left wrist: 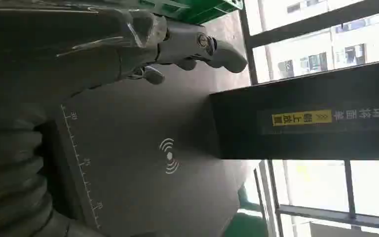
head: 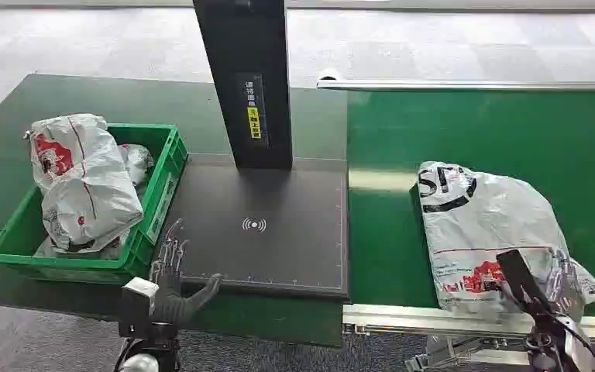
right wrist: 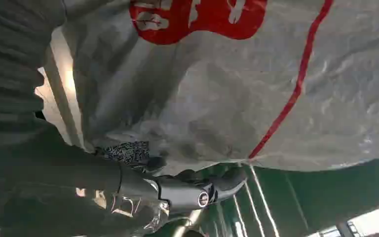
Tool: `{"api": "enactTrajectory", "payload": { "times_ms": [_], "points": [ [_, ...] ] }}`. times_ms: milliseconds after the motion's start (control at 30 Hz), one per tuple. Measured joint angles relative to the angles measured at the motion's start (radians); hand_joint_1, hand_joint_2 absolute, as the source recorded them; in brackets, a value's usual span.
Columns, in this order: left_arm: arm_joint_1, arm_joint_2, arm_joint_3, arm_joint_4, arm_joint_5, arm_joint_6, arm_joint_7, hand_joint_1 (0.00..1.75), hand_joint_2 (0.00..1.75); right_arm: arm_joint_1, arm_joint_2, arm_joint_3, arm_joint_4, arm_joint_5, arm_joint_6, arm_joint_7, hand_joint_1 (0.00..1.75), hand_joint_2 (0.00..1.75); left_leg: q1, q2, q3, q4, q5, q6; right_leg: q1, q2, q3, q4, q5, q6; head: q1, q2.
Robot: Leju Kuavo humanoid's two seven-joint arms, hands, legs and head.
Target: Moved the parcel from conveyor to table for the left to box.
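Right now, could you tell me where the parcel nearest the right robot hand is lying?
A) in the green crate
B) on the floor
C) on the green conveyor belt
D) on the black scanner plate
C: the white parcel lies flat on the green conveyor belt, to the right of the black scanner plate, with the right robot hand at its near edge.

The right hand (head: 559, 288) is largely hidden against the parcel (head: 492, 225); whether the parcel is gripped cannot be told.
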Motion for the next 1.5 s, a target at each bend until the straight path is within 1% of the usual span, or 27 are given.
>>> {"api": "enactTrajectory", "payload": {
  "times_ms": [33, 67, 100, 200, 267, 333, 467, 533, 567, 633, 700, 800, 867, 900, 967, 1033, 1133, 1233, 1333, 1400, 1500],
  "points": [
    [-0.003, 0.000, 0.000, 0.000, 0.000, 0.000, 0.000, 0.00, 1.75, -0.006, -0.004, -0.007, 0.025, 0.002, 0.005, 0.003, 0.00, 1.75, 0.000, 0.000, 0.000, 0.000, 0.000, 0.000, 0.000, 0.000, 0.000, 0.000, 0.000, 0.000, 0.000, 0.000],
    [-0.004, 0.000, 0.000, 0.000, 0.000, 0.000, 0.000, 0.00, 1.75, -0.012, -0.007, -0.014, 0.045, 0.003, 0.007, 0.006, 1.59, 1.75, 0.000, 0.000, 0.000, 0.000, 0.000, 0.000, 0.000, 0.000, 0.000, 0.000, 0.000, 0.000, 0.000, 0.000],
    [-0.005, 0.000, 0.000, 0.000, 0.000, 0.000, 0.000, 0.00, 1.75, -0.017, -0.010, -0.018, 0.061, 0.008, 0.009, 0.012, 1.75, 1.75, 0.000, 0.000, 0.000, 0.000, 0.000, 0.000, 0.000, 0.000, 0.000, 0.000, 0.000, 0.000, 0.000, 0.000],
    [-0.005, 0.000, 0.000, 0.000, 0.000, 0.000, 0.000, 0.00, 1.75, -0.027, -0.013, -0.022, 0.096, 0.027, 0.012, 0.019, 1.75, 1.75, 0.000, 0.000, 0.000, 0.000, 0.000, 0.000, 0.000, 0.000, 0.001, 0.000, 0.000, 0.000, 0.000, 0.000],
    [-0.005, 0.000, 0.000, 0.000, 0.000, -0.001, 0.000, 0.00, 1.75, -0.029, -0.013, -0.024, 0.103, 0.035, 0.009, 0.005, 1.75, 1.75, 0.000, 0.000, 0.000, 0.000, 0.000, 0.000, 0.000, 0.000, 0.001, 0.000, 0.000, 0.000, 0.000, 0.000],
    [-0.005, 0.000, 0.000, 0.000, 0.000, -0.001, 0.000, 0.00, 1.75, -0.034, -0.013, -0.028, 0.107, 0.026, 0.003, -0.039, 1.75, 1.75, 0.000, 0.000, 0.000, 0.000, 0.000, 0.000, 0.000, 0.000, 0.001, 0.000, 0.000, 0.000, 0.000, 0.000],
    [-0.009, 0.000, 0.000, 0.000, 0.002, 0.004, 0.000, 0.00, 1.75, -0.048, -0.005, -0.032, 0.081, -0.008, -0.020, -0.162, 1.75, 1.75, 0.000, 0.000, -0.001, 0.000, 0.000, 0.000, -0.001, 0.000, 0.002, 0.000, 0.001, 0.001, 0.000, 0.000],
    [-0.018, 0.000, 0.000, 0.002, 0.003, 0.011, 0.000, 0.00, 1.75, -0.050, 0.011, -0.031, 0.012, -0.080, 0.007, -0.237, 1.75, 1.75, 0.000, 0.000, -0.001, 0.000, 0.000, 0.000, -0.001, 0.000, 0.001, 0.000, 0.001, 0.001, 0.000, 0.000],
    [-0.021, 0.000, 0.000, 0.002, 0.004, 0.017, 0.000, 0.00, 1.75, -0.050, 0.025, -0.028, -0.051, -0.148, 0.044, -0.275, 1.75, 1.75, 0.000, 0.000, 0.000, 0.000, 0.000, 0.000, -0.001, 0.000, 0.001, 0.000, 0.001, 0.001, 0.000, 0.000],
    [-0.024, 0.000, 0.000, 0.002, 0.004, 0.019, -0.001, 0.00, 1.75, -0.037, 0.042, -0.012, -0.161, -0.226, 0.092, -0.263, 1.75, 1.75, 0.000, 0.000, 0.000, 0.000, 0.001, 0.000, 0.000, 0.000, 0.001, 0.000, 0.001, 0.001, 0.000, 0.000],
    [-0.024, 0.002, 0.000, 0.001, 0.004, 0.027, -0.006, 0.00, 1.75, -0.004, 0.061, 0.029, -0.343, -0.322, 0.138, -0.249, 1.75, 1.75, 0.000, 0.000, -0.001, 0.000, 0.001, 0.000, 0.000, 0.000, 0.000, 0.000, 0.000, 0.001, 0.000, 0.000],
    [-0.025, 0.006, 0.002, -0.003, 0.003, 0.031, -0.007, 0.00, 1.75, 0.013, 0.075, 0.075, -0.498, -0.361, 0.152, -0.236, 1.75, 1.75, 0.000, 0.001, -0.001, 0.000, 0.000, 0.000, 0.000, 0.000, -0.001, 0.000, 0.000, 0.001, 0.000, 0.000],
    [-0.022, 0.007, 0.002, -0.013, -0.003, 0.041, -0.013, 0.00, 1.75, 0.028, 0.081, 0.098, -0.583, -0.394, 0.151, -0.282, 1.75, 1.75, 0.000, 0.000, -0.002, 0.000, 0.000, 0.000, 0.000, 0.000, -0.001, 0.000, 0.000, 0.001, 0.000, 0.000],
    [-0.018, 0.010, 0.006, -0.027, -0.011, 0.048, -0.019, 0.00, 1.75, 0.044, 0.085, 0.122, -0.657, -0.404, 0.148, -0.301, 1.75, 1.75, 0.000, 0.000, -0.003, 0.000, 0.000, 0.000, 0.000, 0.000, -0.001, 0.000, 0.000, 0.001, 0.001, 0.000],
    [-0.010, 0.014, 0.015, -0.061, -0.024, 0.056, -0.024, 0.00, 1.75, 0.058, 0.091, 0.177, -0.787, -0.404, 0.137, -0.303, 1.75, 1.75, 0.000, 0.001, -0.003, 0.000, 0.000, 0.000, 0.000, 0.000, -0.002, 0.000, 0.000, 0.001, 0.000, 0.000],
    [-0.006, 0.019, 0.026, -0.099, -0.032, 0.053, -0.021, 0.00, 1.75, 0.063, 0.093, 0.242, -0.910, -0.391, 0.126, -0.265, 1.75, 1.75, 0.000, 0.002, -0.002, 0.000, 0.000, 0.000, 0.000, 0.000, -0.002, 0.000, 0.000, 0.001, 0.000, 0.000],
    [0.003, 0.024, 0.041, -0.135, -0.052, 0.054, -0.026, 0.00, 1.75, 0.068, 0.094, 0.300, -1.016, -0.399, 0.123, -0.266, 1.75, 1.75, 0.000, 0.000, -0.003, 0.000, 0.001, 0.000, 0.000, -0.001, -0.002, 0.000, 0.000, 0.001, 0.000, 0.000],
    [0.011, 0.029, 0.068, -0.185, -0.086, 0.082, -0.048, 0.00, 1.75, 0.062, 0.095, 0.371, -1.091, -0.402, 0.187, -0.270, 1.75, 1.75, 0.000, 0.002, -0.003, -0.001, 0.000, 0.000, 0.000, 0.001, -0.001, 0.001, 0.000, 0.001, 0.000, 0.000],
    [0.006, 0.037, 0.116, -0.270, -0.107, 0.104, -0.059, 0.00, 1.75, 0.014, 0.109, 0.494, -1.092, -0.360, 0.318, -0.213, 1.75, 1.75, 0.000, 0.004, -0.002, -0.001, 0.001, 0.000, 0.001, 0.002, -0.001, 0.001, 0.000, 0.001, 0.000, 0.000],
    [-0.003, 0.042, 0.148, -0.308, -0.116, 0.113, -0.060, 0.00, 1.75, -0.024, 0.128, 0.588, -1.040, -0.361, 0.343, -0.209, 1.75, 1.75, 0.001, 0.003, -0.001, -0.001, 0.002, -0.001, 0.002, 0.001, 0.000, 0.001, 0.000, 0.001, 0.001, 0.000],
    [-0.014, 0.048, 0.176, -0.342, -0.126, 0.133, -0.069, 0.00, 1.75, -0.081, 0.181, 0.727, -0.891, -0.379, 0.332, -0.233, 1.75, 1.75, 0.002, 0.003, -0.001, -0.001, 0.003, -0.001, 0.002, 0.001, 0.000, 0.001, 0.001, 0.000, 0.000, 0.000]
  ]
}}
